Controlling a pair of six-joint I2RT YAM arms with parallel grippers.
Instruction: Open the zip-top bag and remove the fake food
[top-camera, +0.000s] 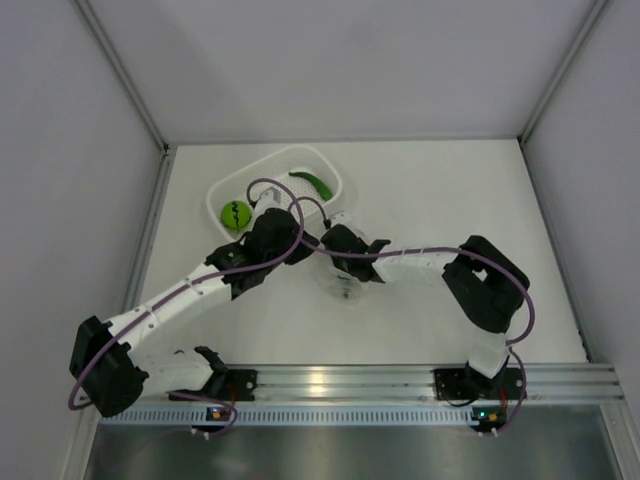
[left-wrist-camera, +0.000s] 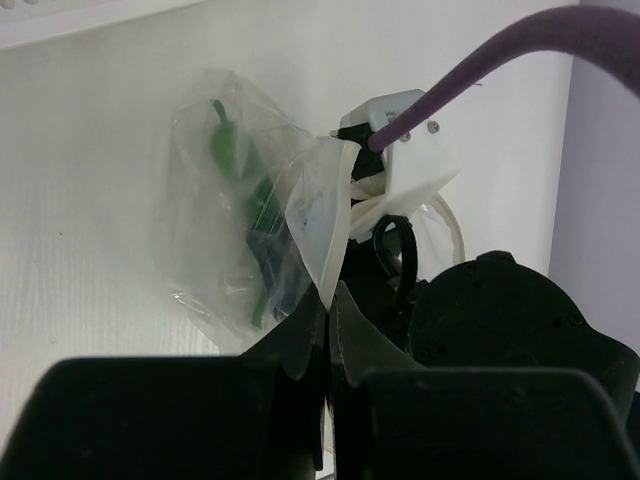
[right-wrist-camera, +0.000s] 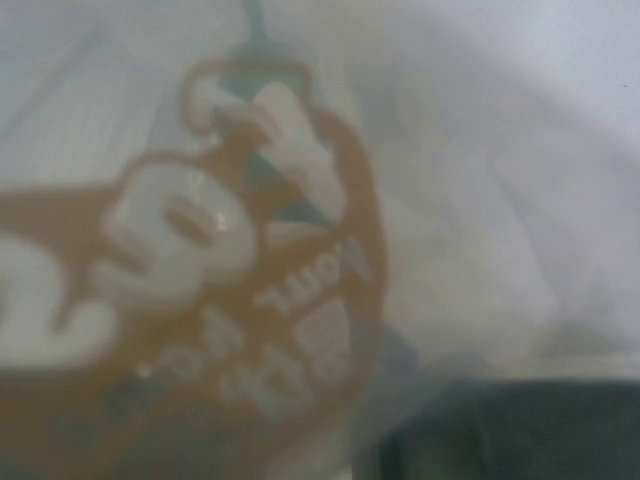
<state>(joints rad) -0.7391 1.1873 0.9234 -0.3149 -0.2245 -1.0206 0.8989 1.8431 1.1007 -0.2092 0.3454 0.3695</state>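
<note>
The zip-top bag (top-camera: 345, 287) is a clear crinkly pouch hanging between my two grippers. In the left wrist view the bag (left-wrist-camera: 225, 230) has one dark green pod (left-wrist-camera: 228, 150) inside it. My left gripper (left-wrist-camera: 333, 295) is shut on a whitish lip of the bag; from above, the left gripper (top-camera: 298, 240) sits just in front of the basket. My right gripper (top-camera: 338, 243) is close against the bag from the right. In its own view the bag's orange print (right-wrist-camera: 300, 250) fills the frame and hides the jaws. The lime-green ball (top-camera: 236, 214) and another pod (top-camera: 313, 182) lie in the white basket (top-camera: 328, 172).
The white perforated basket stands at the back, left of centre, right behind both grippers. Grey walls close in the white table on the left, back and right. A metal rail (top-camera: 330, 382) with the arm bases runs along the near edge.
</note>
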